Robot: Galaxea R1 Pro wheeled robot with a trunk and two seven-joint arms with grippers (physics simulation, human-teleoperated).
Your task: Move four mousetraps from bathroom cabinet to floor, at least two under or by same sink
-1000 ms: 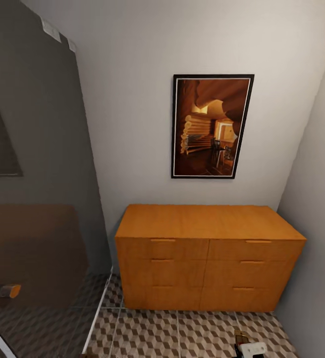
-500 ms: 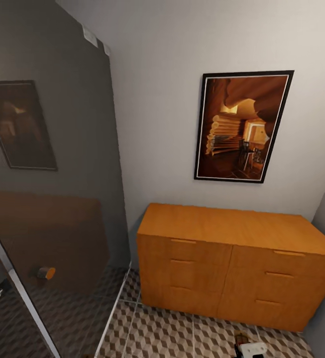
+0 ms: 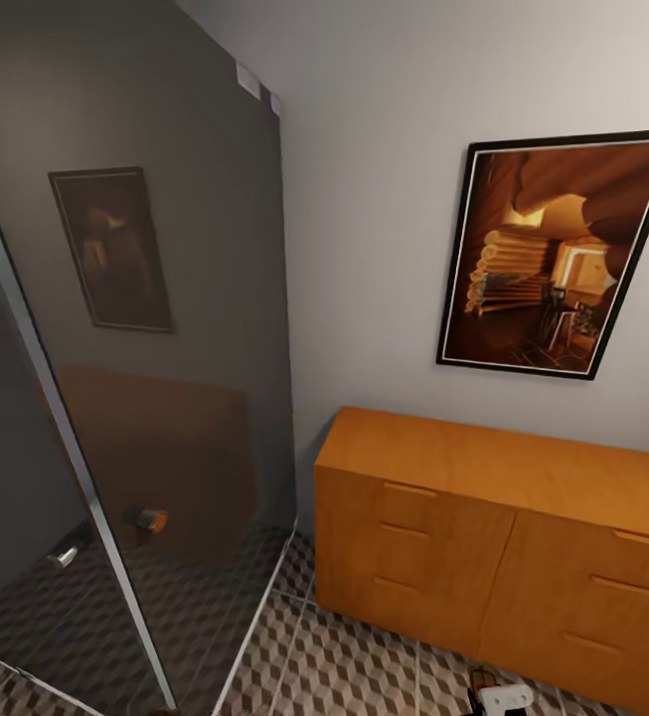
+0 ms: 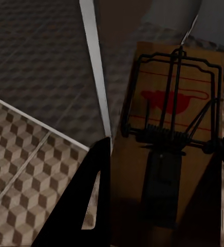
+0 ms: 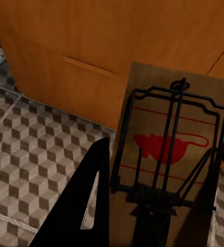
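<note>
I see a mousetrap (image 4: pixel 173 118) pinched in my left hand (image 4: pixel 158 206), above the floor (image 4: pixel 24 170) by a glass door (image 4: pixel 50 56). My right hand (image 5: pixel 158 206) pinches a second trap (image 5: pixel 171 149) just in front of the cabinet (image 5: pixel 117 36).

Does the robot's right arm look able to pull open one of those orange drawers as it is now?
Probably not yet. The right gripper is shut on a mousetrap that fills the gap between its fingers, so nothing is free to hook a drawer handle on the cabinet.
</note>
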